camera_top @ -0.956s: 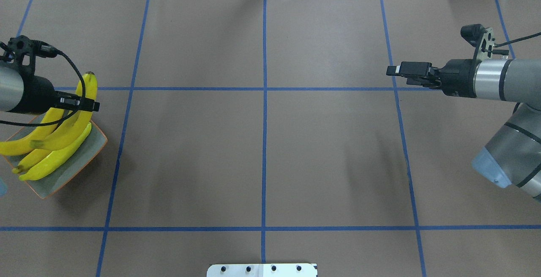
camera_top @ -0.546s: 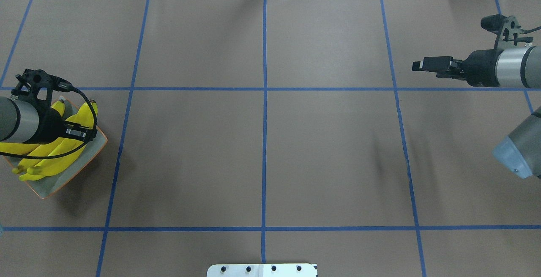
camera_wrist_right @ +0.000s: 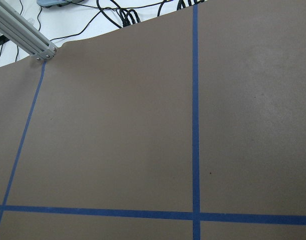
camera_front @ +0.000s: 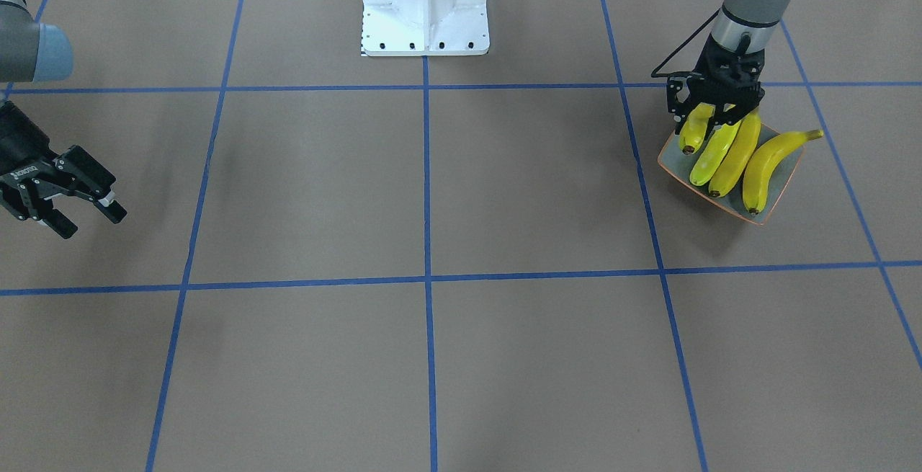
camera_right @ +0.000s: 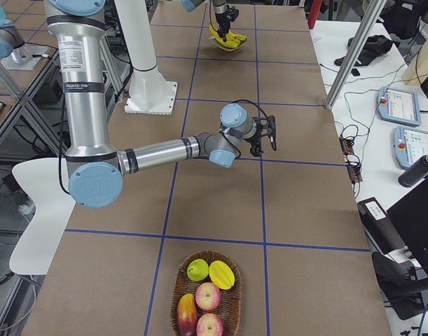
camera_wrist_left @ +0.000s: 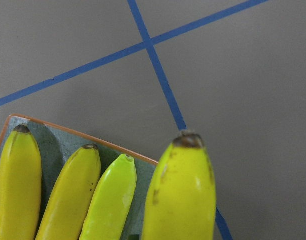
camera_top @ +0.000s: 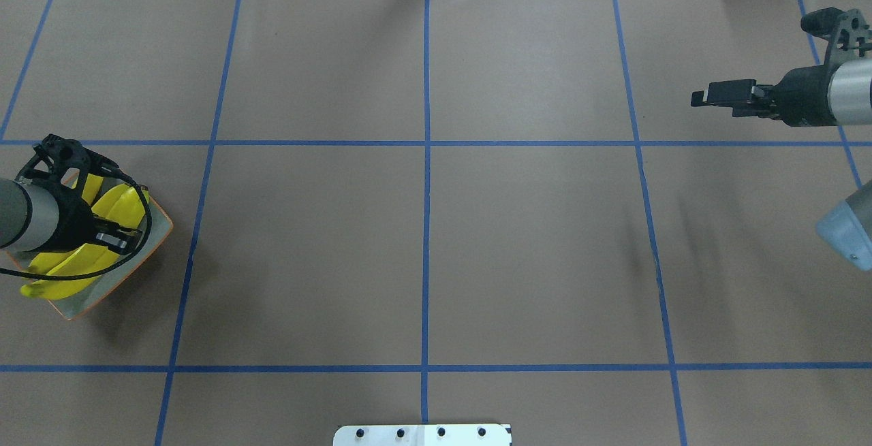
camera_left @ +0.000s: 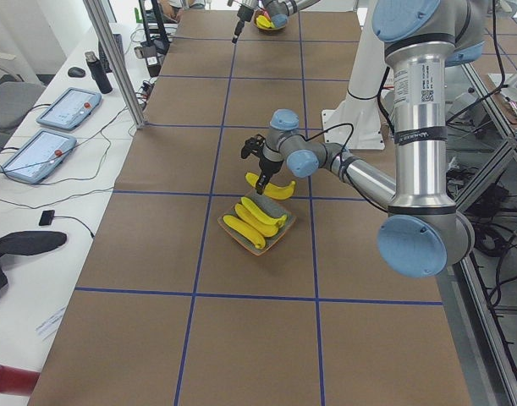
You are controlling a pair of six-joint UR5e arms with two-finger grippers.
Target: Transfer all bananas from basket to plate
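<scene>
The square grey-green plate point(camera_front: 758, 215) with an orange rim lies at the table's left end, also seen in the overhead view as the plate point(camera_top: 155, 236). Three bananas point(camera_front: 736, 156) lie side by side in it, one of them paler green point(camera_wrist_left: 111, 200). My left gripper point(camera_front: 712, 117) hangs over the plate's robot-side edge, shut on a fourth banana point(camera_front: 694, 130) that fills the foreground as the held banana point(camera_wrist_left: 182, 200). My right gripper point(camera_front: 89, 218) stands open and empty over bare table at the right end. The basket point(camera_right: 177, 280) holds other fruit; no banana shows in it.
The wicker basket sits at the table's right end with apples point(camera_right: 208, 297), a green pear and a yellow fruit. The white robot base point(camera_front: 425, 3) stands at the middle of the robot's side. Blue tape lines divide the brown table cover.
My left gripper has carried the banana toward the robot and down to the plate. My right arm has drawn back toward the table's right end.
</scene>
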